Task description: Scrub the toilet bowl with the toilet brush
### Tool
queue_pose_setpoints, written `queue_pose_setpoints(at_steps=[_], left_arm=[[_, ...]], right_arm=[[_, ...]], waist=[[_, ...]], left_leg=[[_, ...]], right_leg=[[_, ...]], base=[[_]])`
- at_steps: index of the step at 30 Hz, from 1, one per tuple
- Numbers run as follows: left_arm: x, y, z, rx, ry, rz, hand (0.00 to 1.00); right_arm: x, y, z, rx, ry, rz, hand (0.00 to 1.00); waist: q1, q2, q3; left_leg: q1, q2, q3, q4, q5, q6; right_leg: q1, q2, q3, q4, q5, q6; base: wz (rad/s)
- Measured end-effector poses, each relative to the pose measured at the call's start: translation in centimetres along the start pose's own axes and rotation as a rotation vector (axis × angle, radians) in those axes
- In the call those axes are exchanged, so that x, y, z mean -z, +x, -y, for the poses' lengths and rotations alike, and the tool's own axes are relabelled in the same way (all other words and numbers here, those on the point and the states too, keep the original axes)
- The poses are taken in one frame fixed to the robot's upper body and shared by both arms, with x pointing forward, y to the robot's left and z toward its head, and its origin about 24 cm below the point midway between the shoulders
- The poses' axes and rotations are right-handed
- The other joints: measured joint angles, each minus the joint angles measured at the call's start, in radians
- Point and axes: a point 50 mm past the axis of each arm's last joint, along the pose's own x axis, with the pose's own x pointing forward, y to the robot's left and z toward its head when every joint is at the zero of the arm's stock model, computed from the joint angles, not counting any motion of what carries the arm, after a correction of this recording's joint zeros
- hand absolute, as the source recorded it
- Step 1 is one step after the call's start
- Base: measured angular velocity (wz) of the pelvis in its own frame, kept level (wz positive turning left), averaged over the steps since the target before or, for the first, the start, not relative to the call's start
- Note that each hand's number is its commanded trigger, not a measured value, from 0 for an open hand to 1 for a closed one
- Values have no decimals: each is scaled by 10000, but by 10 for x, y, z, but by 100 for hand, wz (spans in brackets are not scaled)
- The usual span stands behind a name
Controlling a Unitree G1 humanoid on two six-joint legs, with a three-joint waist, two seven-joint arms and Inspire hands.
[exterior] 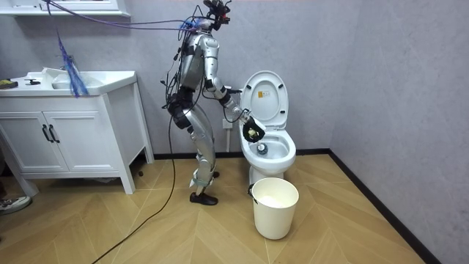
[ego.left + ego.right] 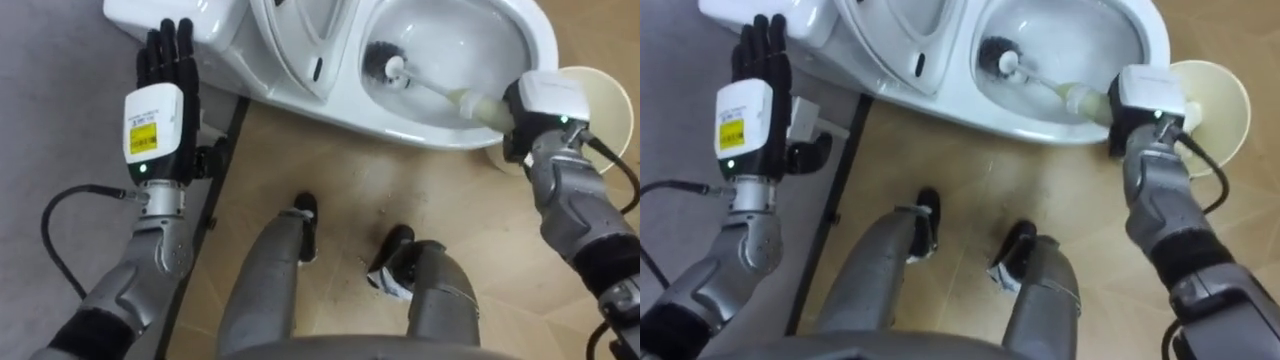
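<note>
We count 1 toilet (image 2: 537, 45), 1 brush (image 2: 435, 90) with its bristles down in the bowl, and 1 bucket (image 2: 605, 95) nearby. Our right hand (image 2: 535, 110) clamps the brush handle. Our left hand (image 2: 160, 110), fingers straight, carries 1 yellow label, unreadable.

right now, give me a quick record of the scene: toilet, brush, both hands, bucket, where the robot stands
toilet: lid up
brush: bristle head down inside the toilet
right hand: closed round the brush handle
left hand: open, fingers straight, holding nothing
bucket: on the floor in front of the toilet
robot: standing at the toilet's side
</note>
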Motion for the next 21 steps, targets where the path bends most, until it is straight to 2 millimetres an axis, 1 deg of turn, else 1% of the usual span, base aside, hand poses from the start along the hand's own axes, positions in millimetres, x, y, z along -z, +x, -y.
queue_pose_setpoints(at_steps=[1, 2, 3, 5, 8, 9, 10, 11, 12, 13, 14, 15, 16, 18, 19, 20, 21], left_arm=[[2, -2, 3, 190, 26, -150, 0], [4, -2, 4, 308, 50, -215, 0], [7, -4, 7, 573, 132, -338, 0], [13, -9, 9, 863, 180, -586, 0], [23, -19, 14, 1430, 68, -1229, 0], [27, -23, 16, 1667, 48, -1443, 0], [31, -28, 18, 1847, 53, -1626, 0], [39, -33, 22, 2283, 155, -1991, 0], [47, -39, 26, 2776, 239, -2439, 0], [50, -42, 27, 2944, 271, -2604, 0], [56, -48, 30, 3252, 317, -2907, 0], [61, -55, 30, 3394, 266, -3234, 0], [63, -58, 30, 3438, 258, -3372, 0], [71, -64, 25, 3344, 216, -3791, 0], [74, -69, 24, 3343, 162, -4037, 0], [75, -71, 23, 3310, 98, -4136, 0], [75, -75, 21, 3183, -71, -4305, 0]], right_arm=[[0, -2, -5, -291, 49, -66, 100], [0, -2, -7, -407, 65, -79, 100], [1, -4, -10, -606, 88, -111, 100], [3, -6, -15, -844, 204, -212, 100], [10, -13, -32, -1437, 312, -436, 100], [12, -17, -39, -1623, 294, -462, 100], [14, -19, -42, -1722, 304, -463, 100], [14, -23, -50, -1945, 471, -444, 100], [15, -28, -59, -2205, 630, -354, 100], [16, -31, -62, -2313, 728, -326, 100], [19, -36, -69, -2540, 911, -308, 100], [23, -42, -76, -2778, 1097, -393, 100], [25, -45, -79, -2890, 1249, -462, 100], [29, -56, -91, -3310, 1568, -495, 100], [30, -61, -97, -3462, 1798, -506, 100], [30, -64, -100, -3544, 1952, -522, 100], [30, -71, -104, -3665, 2227, -488, 100]], waist=[[65, 102, -25], [73, 153, -27], [80, 220, -50], [77, 243, -65], [7, 247, -84], [-42, 226, -97], [-123, 210, -100], [-205, 153, -101], [-331, 63, -120], [-415, 25, -118], [-495, -85, -137], [-518, -199, -182], [-520, -257, -216], [-527, -424, -259], [-592, -460, -280], [-619, -466, -283], [-656, -517, -304]], left_leg=[[150, 44, -1, -59, -20, -19], [239, 45, 2, -121, -18, -21], [416, 32, 27, -255, -4, -39], [737, 11, 84, -499, 36, -91], [1477, 22, 113, -874, 82, -173], [1780, 16, 119, -1067, 107, -212], [1913, 15, 119, -1137, 120, -228], [2187, 10, 125, -1270, 135, -249], [2439, 3, 117, -1391, 146, -261], [2557, -6, 112, -1473, 150, -266], [2804, -24, 104, -1630, 150, -268], [3041, -18, 91, -1740, 149, -268], [3148, -20, 90, -1787, 149, -268], [3653, -30, 57, -1879, 145, -270], [3941, -58, 35, -1985, 145, -270], [4117, -87, 20, -2054, 145, -270], [4508, -153, 32, -2277, 145, -269]], right_leg=[[173, 36, -82, -136, 39, -13], [270, 19, -133, -188, 43, -12], [411, 24, -123, -265, 46, -17], [637, 32, -82, -372, 67, -54], [1296, 137, -21, -731, 50, -47], [1594, 194, -17, -923, 43, -35], [1748, 187, -24, -1022, 41, -31], [2036, 196, -35, -1188, 29, -11], [2319, 204, -106, -1371, 25, -4], [2471, 213, -145, -1472, 26, -1], [2748, 240, -190, -1660, 21, 36], [3062, 365, -236, -1914, 49, 84], [3219, 375, -267, -2052, 62, 105], [3963, 476, -412, -2529, 119, 204], [4384, 520, -494, -2789, 150, 258], [4619, 525, -554, -2908, 159, 285], [4992, 516, -539, -3121, 158, 359]], base=[[-11], [-6], [0], [0], [0], [0], [0], [0], [3], [8], [9], [8], [9], [18], [25], [25], [12]])
